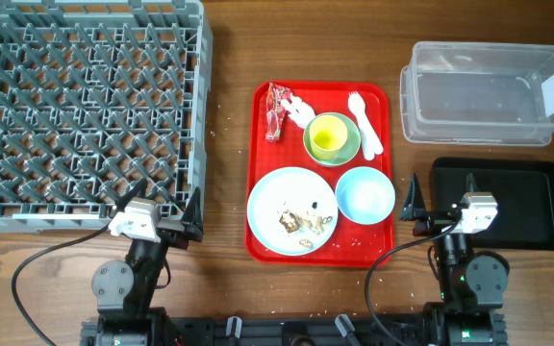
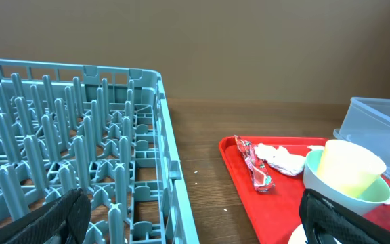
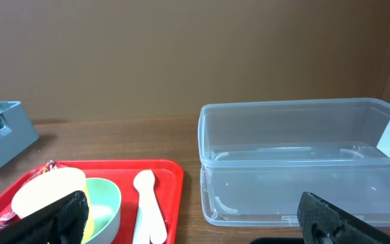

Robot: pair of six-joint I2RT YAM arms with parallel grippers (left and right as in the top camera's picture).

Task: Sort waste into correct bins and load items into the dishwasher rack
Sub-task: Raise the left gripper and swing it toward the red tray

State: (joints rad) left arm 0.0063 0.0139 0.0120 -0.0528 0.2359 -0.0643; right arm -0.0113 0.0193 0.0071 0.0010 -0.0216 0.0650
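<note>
Where the arms sit: at the near edge of the wooden counter [image 1: 229, 58], one on each side of the red tray [image 1: 255, 173].
Left end effector [image 2: 193, 217]: fingers spread wide apart with nothing between them; it is just off the near right corner of the rack.
Right end effector [image 3: 191, 220]: fingers also wide apart and empty; it is at the left edge of the black tray, beside the blue bowl.
Rack [image 1: 203, 96]: large grey crate with a grid of upright pegs, on the far left of the counter.
Wrapper [image 1: 277, 111]: crumpled, red and white, in the far left corner of the red tray.
Tissue [image 1: 299, 111]: small, white and crumpled, against the wrapper's right side.
Yellow cup [image 1: 330, 136]: upright inside the green bowl [image 1: 353, 144], at the far middle of the red tray.
Cutlery [image 1: 365, 123]: white plastic pieces just right of the green bowl, along the tray's right edge.
Blue bowl [image 1: 365, 193]: near right corner of the red tray, just beside the plate.
Plate [image 1: 272, 197]: pale and round, near left part of the red tray.
Food scraps [image 1: 301, 221]: beige-brown crumbs on the plate's near right part.
Clear tub [image 1: 479, 135]: far right of the counter — a white label is on its right end.
Black tray [image 1: 498, 202]: shallow and rectangular — on the near right, just in front of the clear tub.
</note>
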